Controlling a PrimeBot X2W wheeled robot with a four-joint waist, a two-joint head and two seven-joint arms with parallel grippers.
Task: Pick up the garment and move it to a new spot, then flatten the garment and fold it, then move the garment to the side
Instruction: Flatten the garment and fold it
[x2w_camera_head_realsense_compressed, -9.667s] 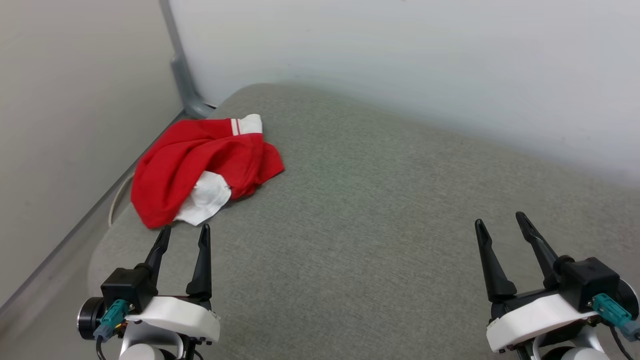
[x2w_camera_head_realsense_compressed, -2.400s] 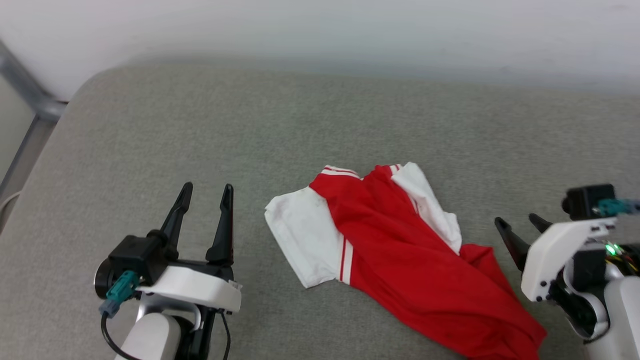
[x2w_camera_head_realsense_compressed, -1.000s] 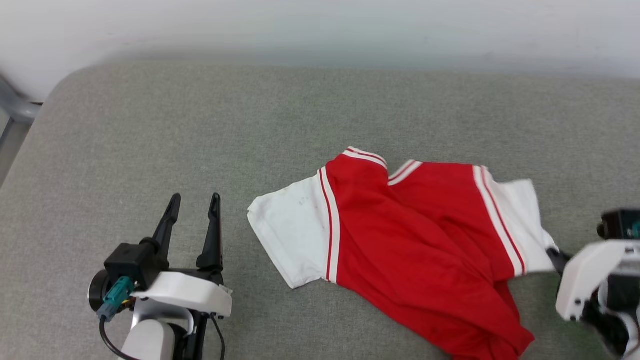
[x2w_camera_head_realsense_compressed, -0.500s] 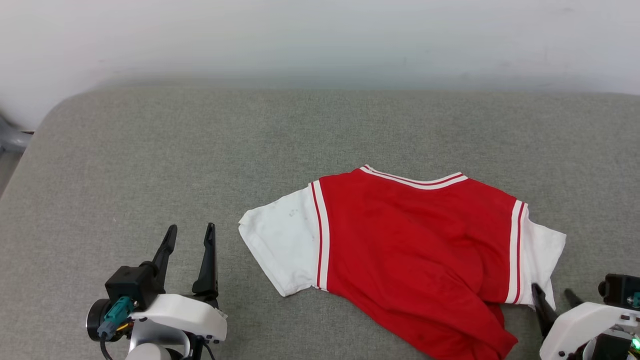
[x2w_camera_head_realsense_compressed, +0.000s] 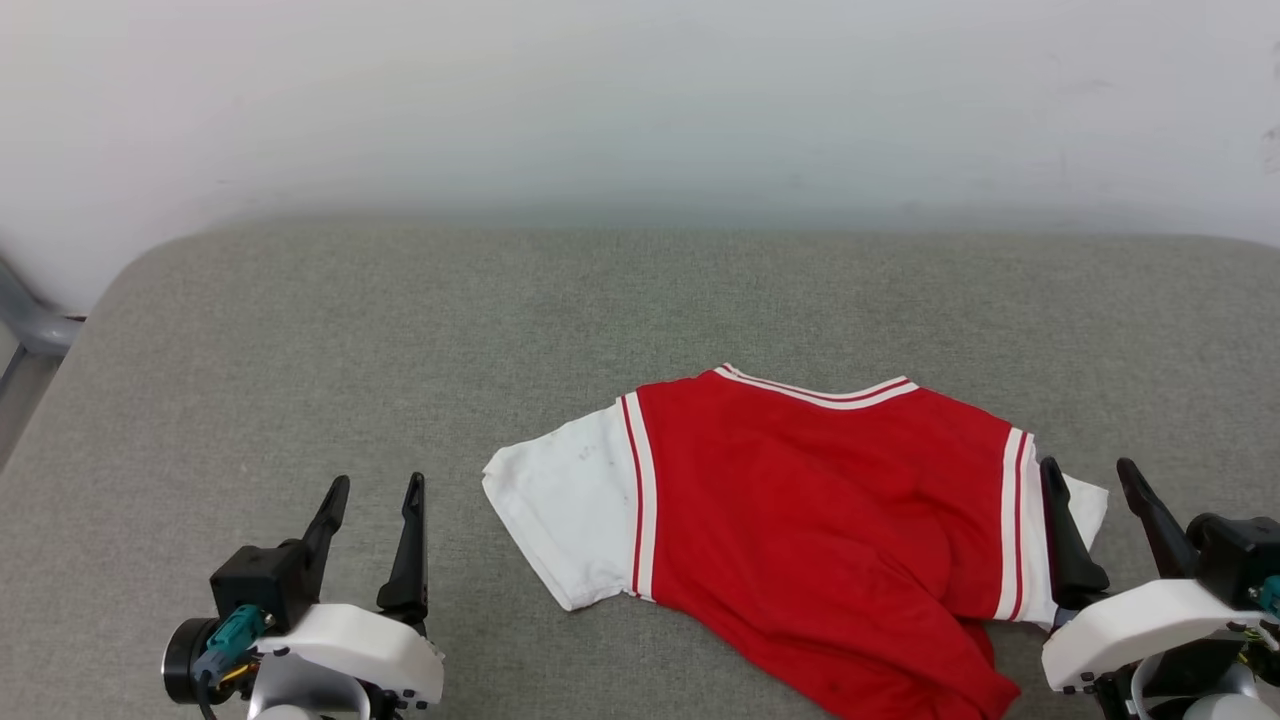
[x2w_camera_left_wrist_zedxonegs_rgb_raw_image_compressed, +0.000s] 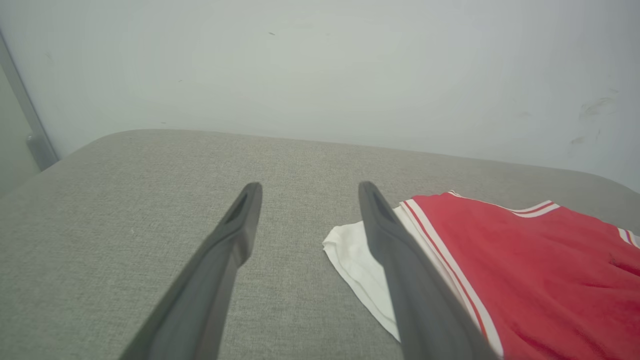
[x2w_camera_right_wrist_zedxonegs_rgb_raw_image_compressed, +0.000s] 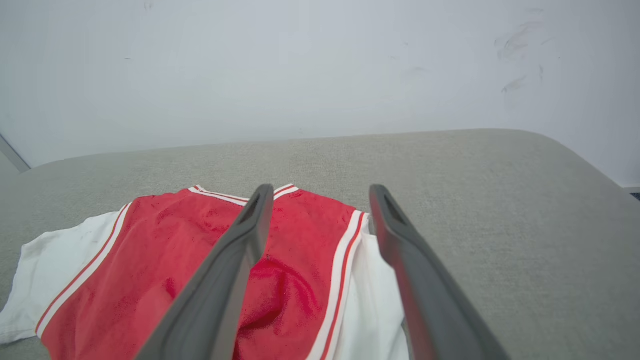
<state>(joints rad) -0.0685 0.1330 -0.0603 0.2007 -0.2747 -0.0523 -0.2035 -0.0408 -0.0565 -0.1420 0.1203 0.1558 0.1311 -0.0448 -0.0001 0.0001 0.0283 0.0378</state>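
Observation:
The garment (x2w_camera_head_realsense_compressed: 800, 500), a red jersey T-shirt with white sleeves and striped trim, lies spread on the grey cushion, collar toward the wall; its lower part is rumpled near the front edge. No number print shows on the upturned side. My left gripper (x2w_camera_head_realsense_compressed: 372, 485) stands open at the lower left, a short way left of the white sleeve (x2w_camera_left_wrist_zedxonegs_rgb_raw_image_compressed: 357, 260). My right gripper (x2w_camera_head_realsense_compressed: 1085, 470) is open at the lower right, its fingers over the other white sleeve (x2w_camera_right_wrist_zedxonegs_rgb_raw_image_compressed: 370, 285), holding nothing. The garment (x2w_camera_right_wrist_zedxonegs_rgb_raw_image_compressed: 190, 270) lies under and left of the right fingers.
The grey upholstered cushion (x2w_camera_head_realsense_compressed: 400, 330) reaches back to a pale wall (x2w_camera_head_realsense_compressed: 640, 100). A grey metal post (x2w_camera_head_realsense_compressed: 25, 325) stands beyond the cushion's left edge. Bare cushion lies left of and behind the shirt.
Since a second ago the shirt has hardly changed. My right gripper still stands open over the right sleeve. The camera has shifted.

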